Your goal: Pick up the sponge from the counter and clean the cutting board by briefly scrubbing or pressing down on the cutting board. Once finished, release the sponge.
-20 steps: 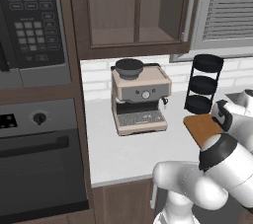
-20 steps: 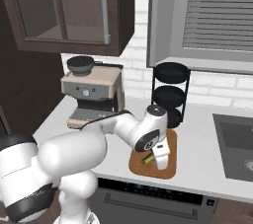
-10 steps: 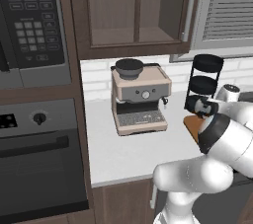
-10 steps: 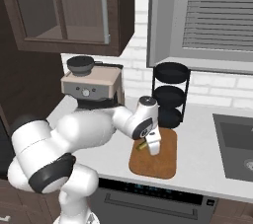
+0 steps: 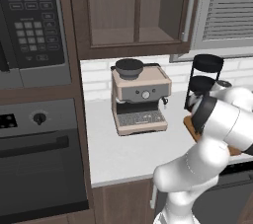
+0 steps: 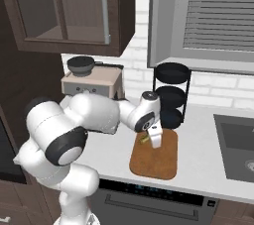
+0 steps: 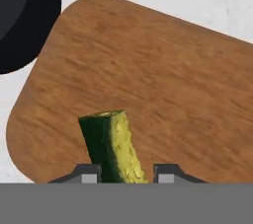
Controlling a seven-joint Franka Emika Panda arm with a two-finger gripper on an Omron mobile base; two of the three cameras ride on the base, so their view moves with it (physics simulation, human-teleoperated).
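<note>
Countertop (image 5: pixel 113 149) fills the middle of the left base view, pale and smooth, with a beige coffee machine (image 5: pixel 140 100) against the wall and a black tiered rack (image 5: pixel 203 82) to its right; the white arm bends across the foreground and covers most of the cutting board (image 5: pixel 189 123), of which only an orange-brown corner shows past the elbow. From the right base view the board (image 6: pixel 156 162) lies flat on the counter (image 6: pixel 203 157) just in front of the rack (image 6: pixel 171 100), and the gripper (image 6: pixel 152 139) hangs over its far end, the sponge (image 6: pixel 143 139) a small yellow-green sliver beside the hand, above the wood. In the hand view the sponge (image 7: pixel 112 149) stands up between the two finger tips (image 7: pixel 85 174), clamped edgewise with the jaws closed onto it, dark green layer to one side and yellow to the other. Its long axis runs out across the gripper's own line, sideways over the board (image 7: pixel 163 80), so a long side faces the wood; whether it already touches cannot be told. Pressing down onto the board, across that axis, looks like what the scrub calls for.
</note>
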